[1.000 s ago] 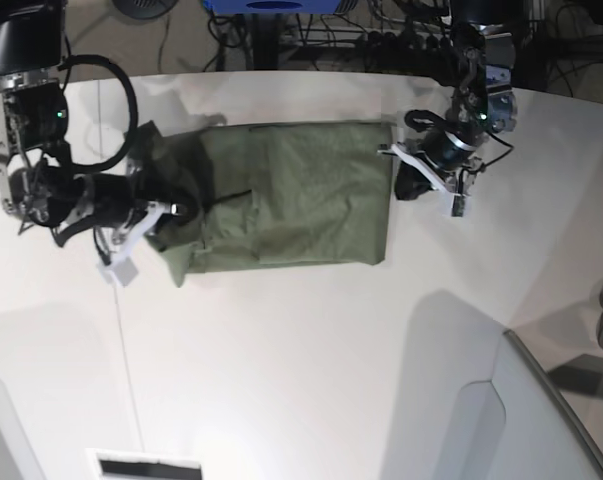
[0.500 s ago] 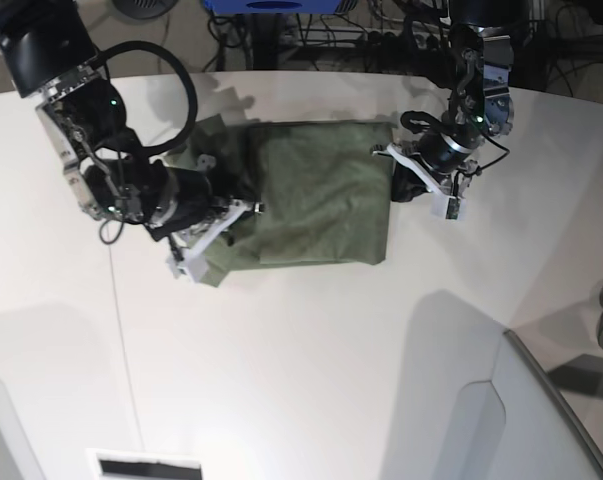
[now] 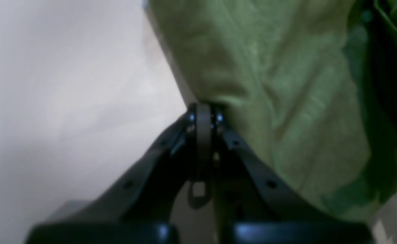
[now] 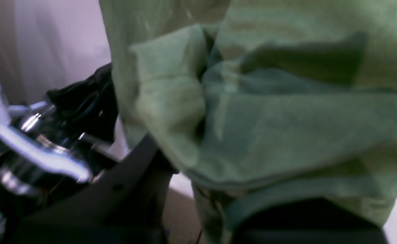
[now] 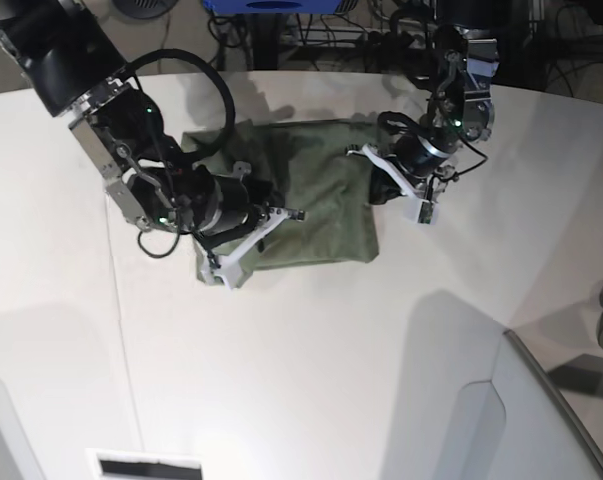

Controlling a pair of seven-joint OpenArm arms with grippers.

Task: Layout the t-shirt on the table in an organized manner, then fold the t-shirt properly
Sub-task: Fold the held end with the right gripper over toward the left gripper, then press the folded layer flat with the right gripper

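Observation:
The olive-green t-shirt [image 5: 326, 175] lies partly folded at the back middle of the white table [image 5: 301, 350]. My right gripper [image 5: 284, 214] is shut on the shirt's left end and holds it doubled over the body of the shirt. In the right wrist view the bunched cloth [image 4: 286, 118] drapes over the black finger [image 4: 140, 169] and hides the tips. My left gripper [image 5: 374, 187] is at the shirt's right edge. The left wrist view shows its jaws [image 3: 203, 113] pressed together on the edge of the cloth [image 3: 269, 67].
A grey-white angled panel [image 5: 551, 420] fills the lower right corner. Cables and a blue object [image 5: 271, 5] sit beyond the table's far edge. A thin dark seam [image 5: 121, 330] runs down the table's left part, ending near a white box [image 5: 146, 465].
My right arm has swept rightward, carrying the shirt's left end over its middle. The left gripper has shifted left a little, and the shirt's right edge has come with it.

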